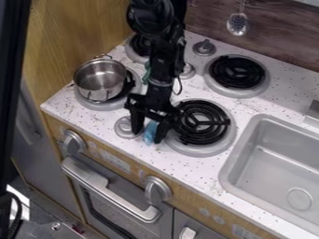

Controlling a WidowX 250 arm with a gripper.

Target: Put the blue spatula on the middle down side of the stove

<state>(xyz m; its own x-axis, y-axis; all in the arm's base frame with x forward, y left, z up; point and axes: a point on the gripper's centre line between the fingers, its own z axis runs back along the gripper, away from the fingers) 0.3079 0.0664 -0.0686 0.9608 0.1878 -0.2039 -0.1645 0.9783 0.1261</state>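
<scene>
A black robot gripper (149, 130) straddles a blue spatula (150, 132) at the front middle of a toy stove (87, 108), between a round metal knob (126, 127) and a coil burner (200, 122). Its fingers are spread, one on either side, likely to free the spatula at what appears to be its intended spot, clear of the pot (100, 80).

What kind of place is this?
It looks like a little kitchen, maybe a toy one: there's a round silver metal pot, black spiral stove burners and a grey rectangular sink.
</scene>
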